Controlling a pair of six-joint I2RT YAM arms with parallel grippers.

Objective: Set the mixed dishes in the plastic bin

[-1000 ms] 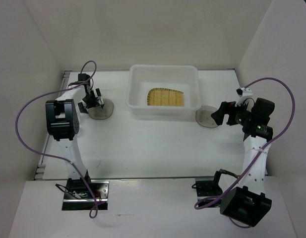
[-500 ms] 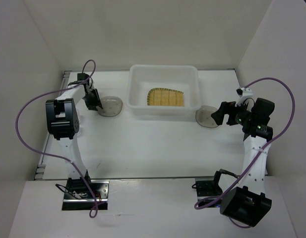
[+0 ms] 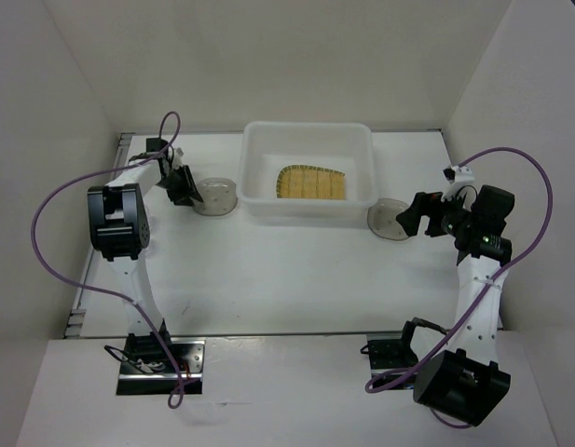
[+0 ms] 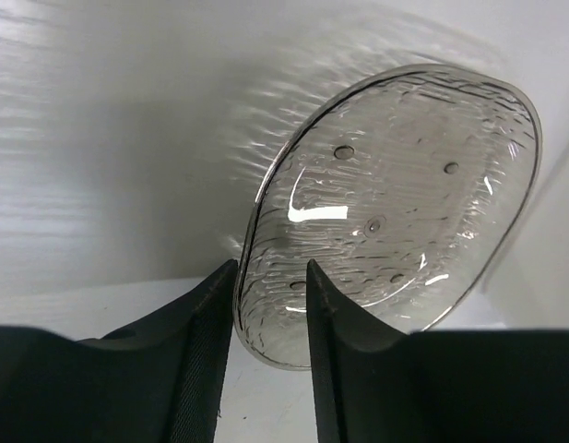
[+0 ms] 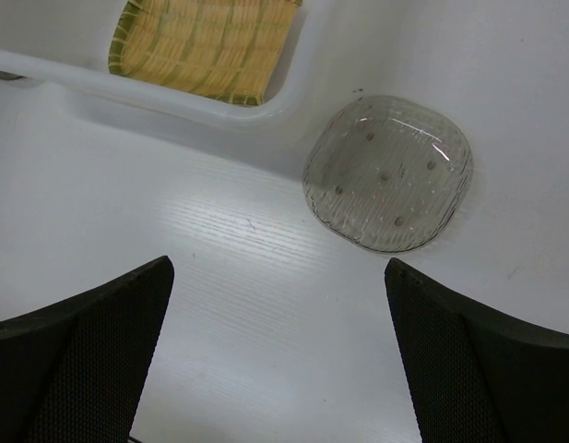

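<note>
One smoky-grey dish [image 4: 395, 194] lay just left of the plastic bin [image 3: 306, 128], its rim between the left gripper's [image 4: 270, 277] parted fingers. The fan-shaped plate [image 3: 311, 182] lay inside the bin. The second grey dish [image 5: 387, 173] sat flat by the bin's right corner, the right gripper [image 5: 277, 268] near it with fingers spread wide.

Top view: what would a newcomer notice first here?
The white plastic bin at the far middle, with the tan fan-shaped plate inside. To its left, the partly open left pincer is at the rim of the left grey dish; the open right pincer hovers near the right grey dish.
</note>
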